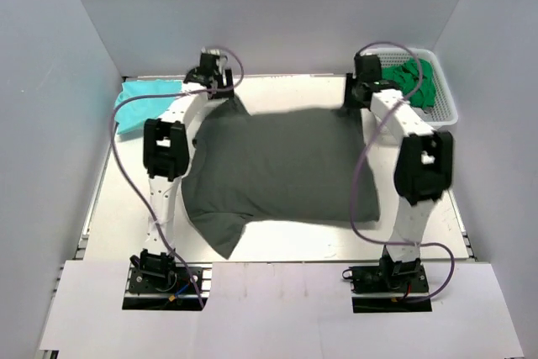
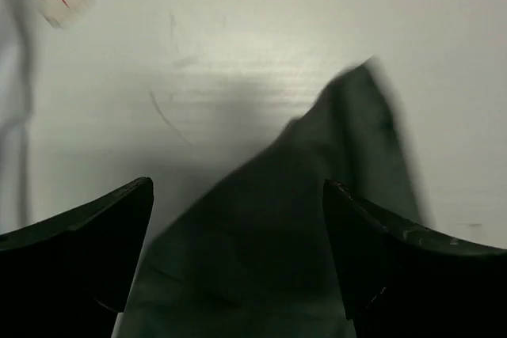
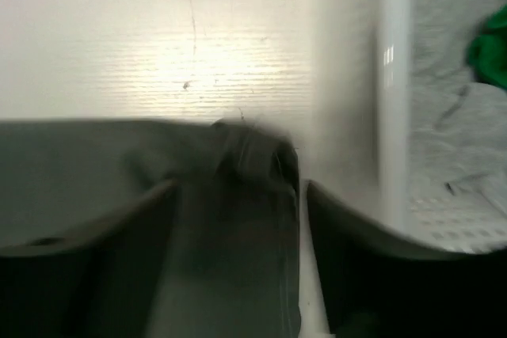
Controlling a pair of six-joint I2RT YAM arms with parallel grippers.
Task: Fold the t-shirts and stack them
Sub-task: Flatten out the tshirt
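A dark grey-green t-shirt (image 1: 282, 166) lies spread over the middle of the table. My left gripper (image 1: 220, 81) is over its far left corner. In the left wrist view the gripper (image 2: 238, 187) has its jaws wide apart, with a pointed flap of the shirt (image 2: 317, 195) lying between them. My right gripper (image 1: 357, 94) is over the far right corner. In the right wrist view the gripper (image 3: 239, 187) is also open, with a bunched edge of the shirt (image 3: 245, 156) between its fingers. A light mint-teal t-shirt (image 1: 139, 102) lies folded at the far left.
A white basket (image 1: 445, 102) stands at the far right corner and holds a bright green shirt (image 1: 416, 81). Pale grey cloth (image 3: 444, 140) lies in it too. The basket's wall (image 3: 392, 77) is close to the right of my right gripper. Grey walls enclose the table.
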